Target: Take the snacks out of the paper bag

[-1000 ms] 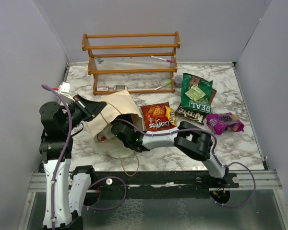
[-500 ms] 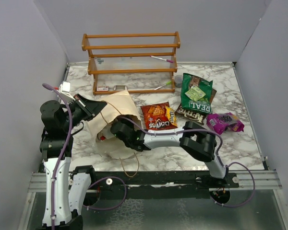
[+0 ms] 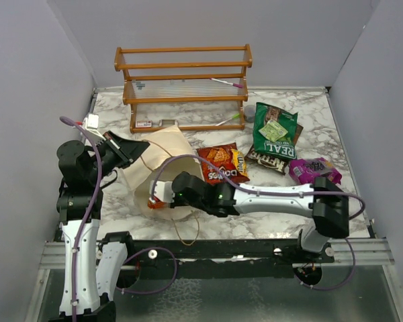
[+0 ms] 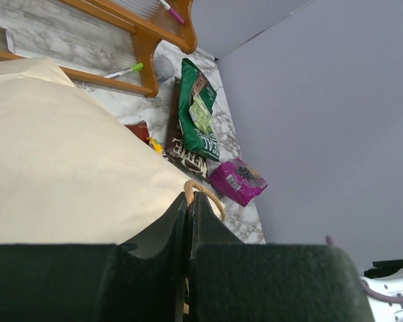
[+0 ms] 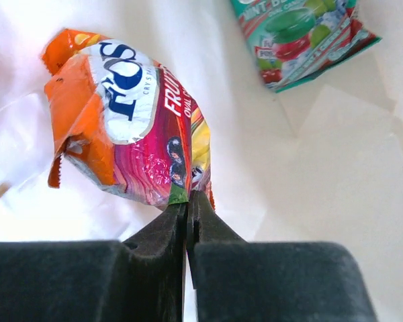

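Rack [image 3: 183, 66] behind paper bag [image 3: 162, 151], orange packet [image 5: 121, 134] inside

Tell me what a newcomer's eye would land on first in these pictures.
The right gripper is shut on an orange-red packet at the mouth of the paper bag, which lies on its side at the left of the marble table. The left gripper pinches the bag's handle, and a teal packet lies deeper inside. To the right lie packets already out, among them a green packet and a purple packet.
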`<state>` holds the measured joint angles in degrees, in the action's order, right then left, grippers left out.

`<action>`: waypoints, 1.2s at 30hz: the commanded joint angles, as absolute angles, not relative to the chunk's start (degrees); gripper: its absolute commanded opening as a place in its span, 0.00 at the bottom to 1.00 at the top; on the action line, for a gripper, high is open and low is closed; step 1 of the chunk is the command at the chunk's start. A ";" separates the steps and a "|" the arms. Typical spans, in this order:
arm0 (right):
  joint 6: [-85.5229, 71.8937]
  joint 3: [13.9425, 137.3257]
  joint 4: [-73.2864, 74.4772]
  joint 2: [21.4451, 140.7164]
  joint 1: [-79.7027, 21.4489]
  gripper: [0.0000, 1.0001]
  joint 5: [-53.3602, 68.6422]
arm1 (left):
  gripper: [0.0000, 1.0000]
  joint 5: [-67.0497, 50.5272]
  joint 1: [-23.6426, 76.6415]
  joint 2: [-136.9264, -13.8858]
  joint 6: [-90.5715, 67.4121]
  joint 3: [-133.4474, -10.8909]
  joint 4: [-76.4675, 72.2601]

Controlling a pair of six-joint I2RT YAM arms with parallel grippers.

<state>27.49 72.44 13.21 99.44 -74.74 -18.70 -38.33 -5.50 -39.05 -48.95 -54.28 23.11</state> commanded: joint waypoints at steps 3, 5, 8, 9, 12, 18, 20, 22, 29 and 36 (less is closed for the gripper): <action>16.00 63.72 10.02 86.27 -74.86 0.01 -8.31 | 0.00 -38.99 -5.27 -38.19 -49.00 -52.61 21.16; 14.20 60.25 7.14 82.76 -74.83 0.01 -7.23 | 0.00 -38.78 -5.21 -37.99 -48.82 -52.53 21.16; 12.61 55.91 2.88 77.72 -74.83 0.01 -3.91 | 0.00 -38.72 -5.27 -37.95 -48.78 -52.55 21.33; 11.93 55.26 2.14 76.06 -74.80 0.01 -3.12 | 0.00 -38.69 -5.26 -37.85 -48.76 -52.36 21.41; 10.96 54.86 1.30 70.03 -74.82 0.01 -1.31 | 0.00 -38.64 -5.27 -37.60 -48.38 -51.99 21.87; 10.11 53.92 -5.64 56.49 -74.81 0.01 0.22 | 0.00 -38.58 -5.26 -37.70 -48.81 -51.79 21.38; 10.07 53.76 -7.43 52.90 -74.85 0.01 0.10 | 0.00 -38.50 -5.25 -37.64 -48.90 -51.78 21.36; 11.23 53.66 -7.82 49.63 -74.80 0.01 -1.32 | 0.00 -38.35 -5.27 -37.48 -48.87 -51.56 21.32; 12.85 46.28 -12.23 42.06 -74.80 0.01 -25.05 | 0.00 -38.33 -5.23 -37.40 -48.42 -51.85 21.98; 21.65 34.42 -24.30 39.70 -74.82 0.01 -50.92 | 0.00 -38.06 -5.27 -37.61 -48.57 -51.71 21.97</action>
